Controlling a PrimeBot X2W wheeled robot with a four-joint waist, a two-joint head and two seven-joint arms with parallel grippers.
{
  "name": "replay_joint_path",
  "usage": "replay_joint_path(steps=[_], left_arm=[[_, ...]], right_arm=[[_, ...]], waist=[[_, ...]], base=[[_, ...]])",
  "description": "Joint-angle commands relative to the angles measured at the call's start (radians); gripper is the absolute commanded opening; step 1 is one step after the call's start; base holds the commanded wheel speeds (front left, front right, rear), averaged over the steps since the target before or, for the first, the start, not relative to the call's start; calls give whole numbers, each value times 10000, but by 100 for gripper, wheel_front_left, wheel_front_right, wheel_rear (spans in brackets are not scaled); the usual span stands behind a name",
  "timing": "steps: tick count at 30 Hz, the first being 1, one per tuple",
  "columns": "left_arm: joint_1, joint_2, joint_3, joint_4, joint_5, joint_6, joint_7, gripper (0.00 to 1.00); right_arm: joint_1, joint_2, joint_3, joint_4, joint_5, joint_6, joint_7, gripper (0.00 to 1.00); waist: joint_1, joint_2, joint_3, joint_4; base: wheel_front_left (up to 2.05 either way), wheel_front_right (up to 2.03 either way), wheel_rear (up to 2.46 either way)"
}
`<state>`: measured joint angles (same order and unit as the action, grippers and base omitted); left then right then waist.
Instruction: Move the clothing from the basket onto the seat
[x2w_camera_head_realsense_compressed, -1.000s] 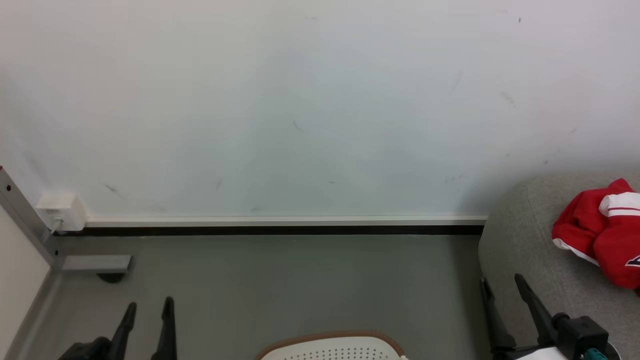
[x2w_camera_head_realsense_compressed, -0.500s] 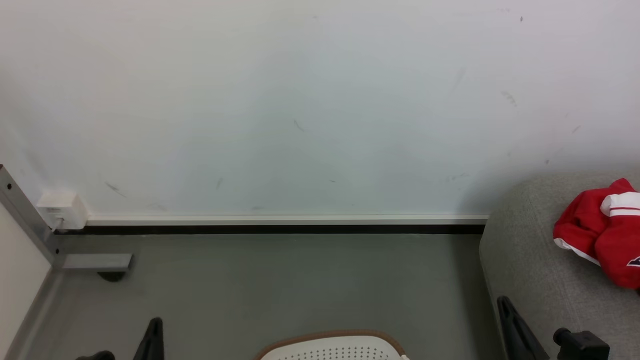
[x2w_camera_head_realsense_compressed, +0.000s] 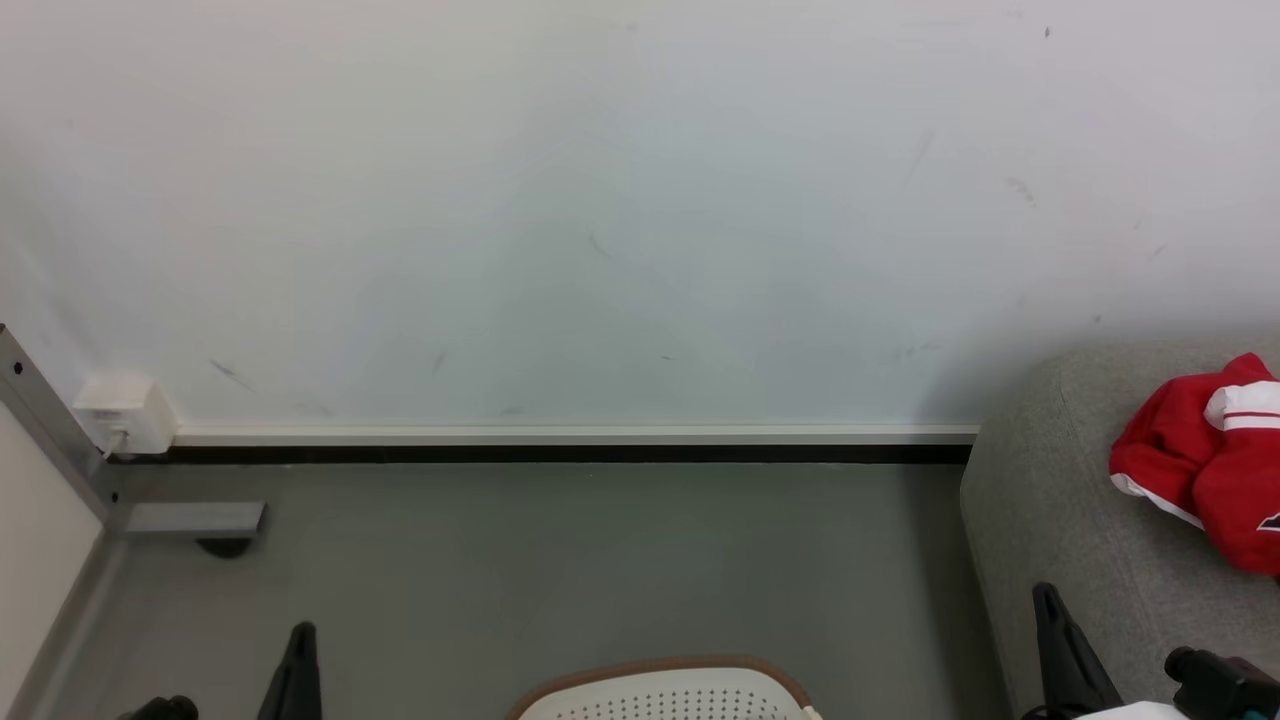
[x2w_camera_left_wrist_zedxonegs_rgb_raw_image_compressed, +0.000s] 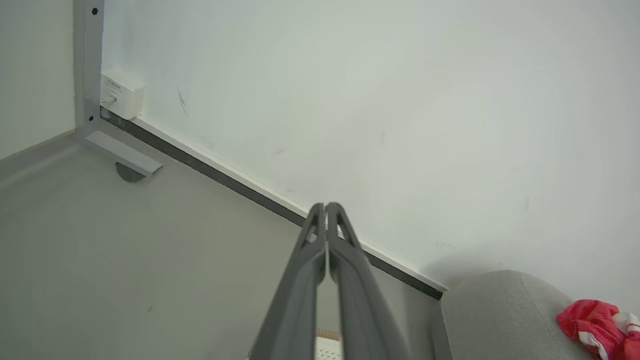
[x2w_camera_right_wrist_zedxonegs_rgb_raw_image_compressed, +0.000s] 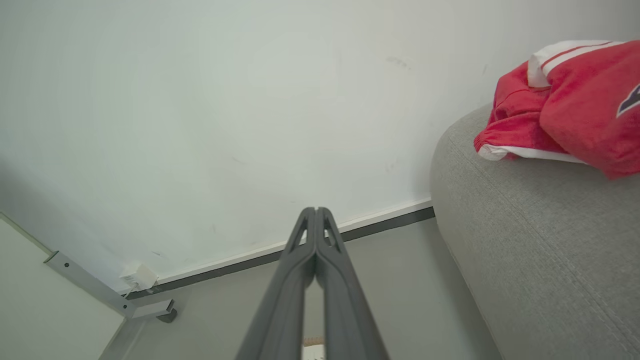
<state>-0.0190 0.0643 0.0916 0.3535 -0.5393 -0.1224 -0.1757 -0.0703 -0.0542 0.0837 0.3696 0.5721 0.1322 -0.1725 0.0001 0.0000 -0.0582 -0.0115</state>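
Clothes: A crumpled red bundle with white trim, the clothes (x2w_camera_head_realsense_compressed: 1200, 455) lie on top of the sofa at the right edge of the head view. A scrap of dark lettering shows on one fold.
Sofa: The grey woven sofa (x2w_camera_head_realsense_compressed: 1060, 520) stands against the wall (x2w_camera_head_realsense_compressed: 600, 200), its rounded end facing the open floor (x2w_camera_head_realsense_compressed: 560, 560).
Basket: The white perforated basket (x2w_camera_head_realsense_compressed: 664, 666) sits on the floor at bottom centre, well apart from the clothes. Its tan far rim is in view; its inside is hidden.
Left gripper: The left gripper (x2w_camera_left_wrist_zedxonegs_rgb_raw_image_compressed: 326, 206) has its two dark fingers pressed tip to tip with nothing between them. It hangs above the floor, pointing toward the skirting board (x2w_camera_head_realsense_compressed: 570, 437).
Right gripper: The right gripper (x2w_camera_right_wrist_zedxonegs_rgb_raw_image_compressed: 316, 210) is likewise closed and empty, near the sofa's end.
Backdrop: A white socket box (x2w_camera_head_realsense_compressed: 125, 412) and a grey metal post (x2w_camera_head_realsense_compressed: 50, 430) occupy the left corner.
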Motion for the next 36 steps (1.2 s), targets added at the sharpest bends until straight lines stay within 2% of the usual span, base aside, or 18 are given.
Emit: replay_joint_path(steps=[1, 17, 36], left_arm=[[-289, 44, 37, -251, -572, 56, 121, 0], [-411, 7, 71, -653, -2876, 185, 728, 0], [-552, -27, 123, -959, -5000, 276, 1322, 0]], right_arm=[[-293, -14, -140, -224, 529, -4, 120, 0], [-378, -4, -553, -444, 2752, -8, 733, 0], [-454, -3, -946, -642, 4842, -11, 1310, 0]], waist=[[-1, 0, 11, 2], [-1, 0, 96, 19], [-1, 0, 190, 37]], base=[[0, 0, 0], [0, 0, 0], [0, 0, 0]])
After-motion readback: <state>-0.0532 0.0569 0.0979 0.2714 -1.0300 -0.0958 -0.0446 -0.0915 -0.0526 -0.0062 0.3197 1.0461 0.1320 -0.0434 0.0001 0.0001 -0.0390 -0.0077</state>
